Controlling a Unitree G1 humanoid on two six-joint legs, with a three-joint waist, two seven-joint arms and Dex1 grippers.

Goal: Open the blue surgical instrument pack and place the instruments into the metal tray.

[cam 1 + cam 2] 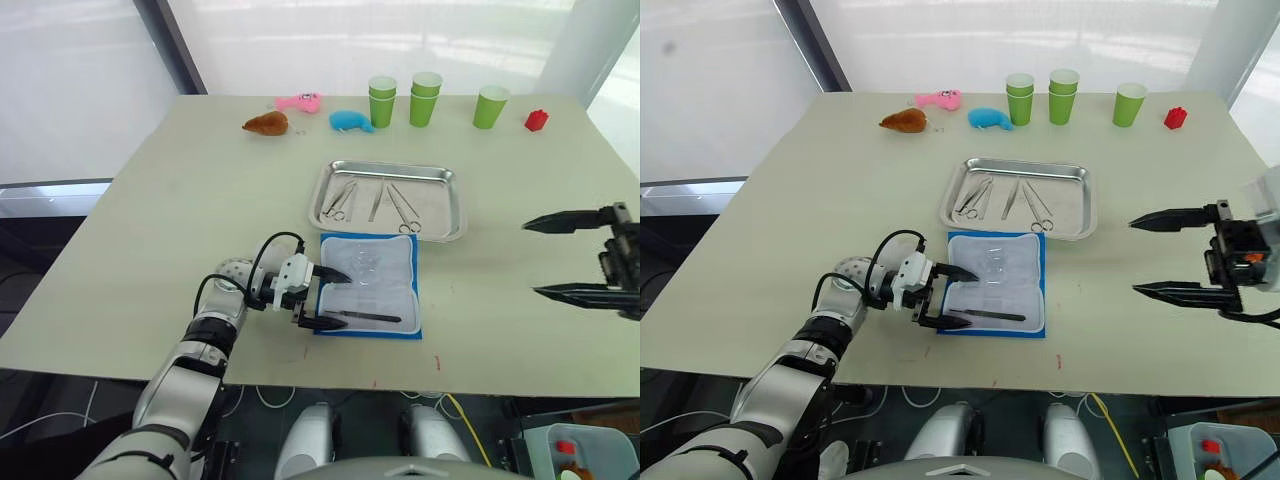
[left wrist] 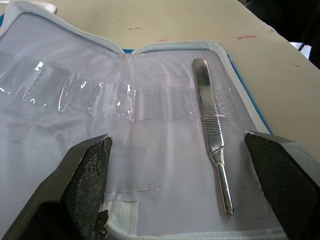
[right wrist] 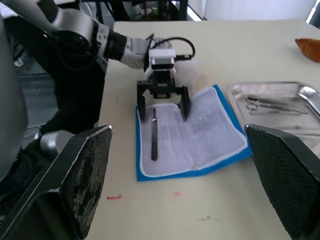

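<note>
- blue surgical instrument pack [image 1: 372, 285] lying open near the counter's front edge, touching the metal tray [image 1: 458, 205] behind it.
- one thin instrument [image 2: 212, 137] left on the lining; others [image 1: 372, 203] already in the tray.
- left hand [image 1: 327, 297] released, straddling that tool's end; right hand [image 1: 560, 258] released, empty, by the right edge.
- next: lower, pinch the slim handle, carry to the tray.

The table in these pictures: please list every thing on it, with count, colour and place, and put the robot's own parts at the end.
blue surgical instrument pack: one, blue with pale lining, lying open at the near middle of the table.
thin straight tool: one, silver-dark, on the open pack's near side.
metal tray: one, shiny steel, just beyond the pack.
instruments: several, silver, inside the tray.
paper cups: green, far edge; two stacks and a single.
red block: one, far right.
blue plush toy: one, beside the cups.
pink toy: one, far edge.
brown toy: one, far left.
left gripper: open, at the pack's left edge, straddling the tool's end.
right gripper: open, over the table's right side.
</note>
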